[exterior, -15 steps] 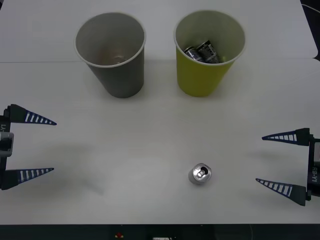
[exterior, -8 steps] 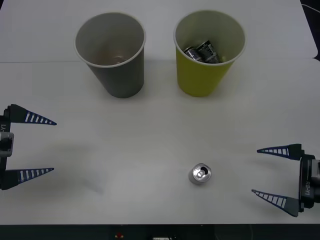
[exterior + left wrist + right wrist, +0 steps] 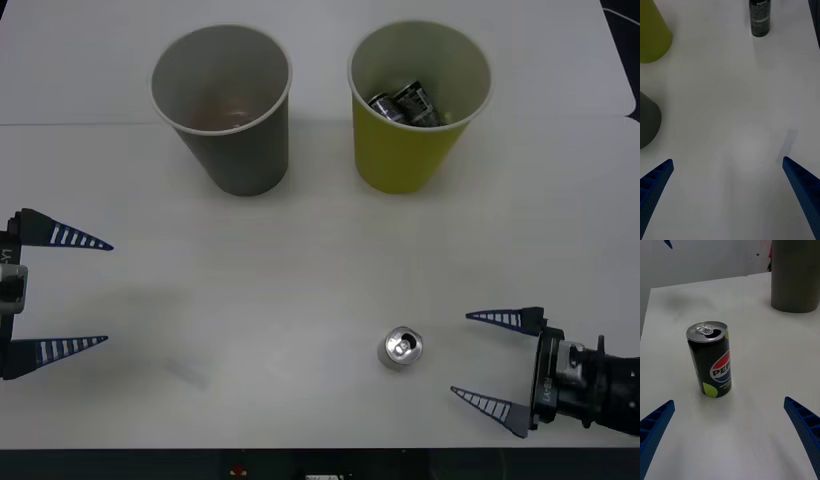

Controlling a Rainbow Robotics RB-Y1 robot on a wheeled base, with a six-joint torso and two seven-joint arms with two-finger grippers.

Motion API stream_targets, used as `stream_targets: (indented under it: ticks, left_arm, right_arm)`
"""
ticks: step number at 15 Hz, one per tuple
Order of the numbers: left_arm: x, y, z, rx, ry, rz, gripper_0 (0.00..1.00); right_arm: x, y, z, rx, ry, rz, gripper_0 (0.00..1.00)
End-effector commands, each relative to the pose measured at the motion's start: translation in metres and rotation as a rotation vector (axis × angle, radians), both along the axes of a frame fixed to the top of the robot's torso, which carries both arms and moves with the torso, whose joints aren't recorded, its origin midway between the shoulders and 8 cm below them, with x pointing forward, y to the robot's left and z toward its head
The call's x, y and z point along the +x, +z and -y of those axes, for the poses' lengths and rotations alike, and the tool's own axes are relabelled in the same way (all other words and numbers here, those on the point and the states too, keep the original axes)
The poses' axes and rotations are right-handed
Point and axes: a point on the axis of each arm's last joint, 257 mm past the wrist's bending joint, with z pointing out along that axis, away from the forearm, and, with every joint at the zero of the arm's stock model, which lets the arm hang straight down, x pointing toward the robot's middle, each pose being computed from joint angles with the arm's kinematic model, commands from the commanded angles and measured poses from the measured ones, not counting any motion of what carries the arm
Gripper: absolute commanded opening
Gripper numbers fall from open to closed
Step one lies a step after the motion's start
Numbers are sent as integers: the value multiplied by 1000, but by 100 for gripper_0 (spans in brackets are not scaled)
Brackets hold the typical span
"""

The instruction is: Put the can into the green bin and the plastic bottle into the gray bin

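The can (image 3: 401,347) stands upright on the white table, near the front and right of centre, with its dark body and silver top showing in the right wrist view (image 3: 711,360). My right gripper (image 3: 460,355) is open just to the right of it, fingers pointing at the can and apart from it. At the table's left edge my left gripper (image 3: 110,293) waits open and holds nothing. The green bin (image 3: 410,150) stands at the back right and the gray bin (image 3: 240,150) at the back left. The plastic bottle is out of view.
Two dark cans (image 3: 405,105) lie inside the green bin. The left wrist view shows the can (image 3: 760,17) far off, with the green bin (image 3: 651,33) and the gray bin (image 3: 647,120) at one side. The table's front edge (image 3: 320,447) runs close in front of the can.
My right gripper has swung down toward the front edge and moved left, ending level with the can and close to it. The left gripper, can and bins have not moved.
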Motion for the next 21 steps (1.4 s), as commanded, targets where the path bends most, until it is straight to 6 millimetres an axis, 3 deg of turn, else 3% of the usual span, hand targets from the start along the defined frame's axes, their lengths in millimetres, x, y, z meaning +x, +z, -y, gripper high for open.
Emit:
stream_targets:
  ticks: [1, 7, 14, 15, 16, 17, 18, 21]
  left_arm:
    - [0, 0, 0, 0, 0, 0, 100]
    - [0, 0, 0, 0, 0, 0, 100]
    - [0, 0, 0, 0, 0, 0, 100]
    - [0, 0, 0, 0, 0, 0, 100]
    - [0, 0, 0, 0, 0, 0, 100]
    - [0, 0, 0, 0, 0, 0, 100]
    - [0, 0, 0, 0, 0, 0, 100]
    - [0, 0, 0, 0, 0, 0, 100]
  right_arm:
    - [3, -11, -18, 21, 16, 16, 100]
    - [9, -22, -65, 54, 32, 12, 100]
    - [22, -21, -109, 87, 32, 38, 100]
    - [22, -20, -113, 91, 33, 41, 93]
    - [24, -19, -116, 95, 33, 44, 76]
    - [25, -19, -119, 98, 32, 45, 41]
    - [25, -18, -121, 105, 31, 42, 16]
    - [25, -16, -124, 117, 28, 44, 1]
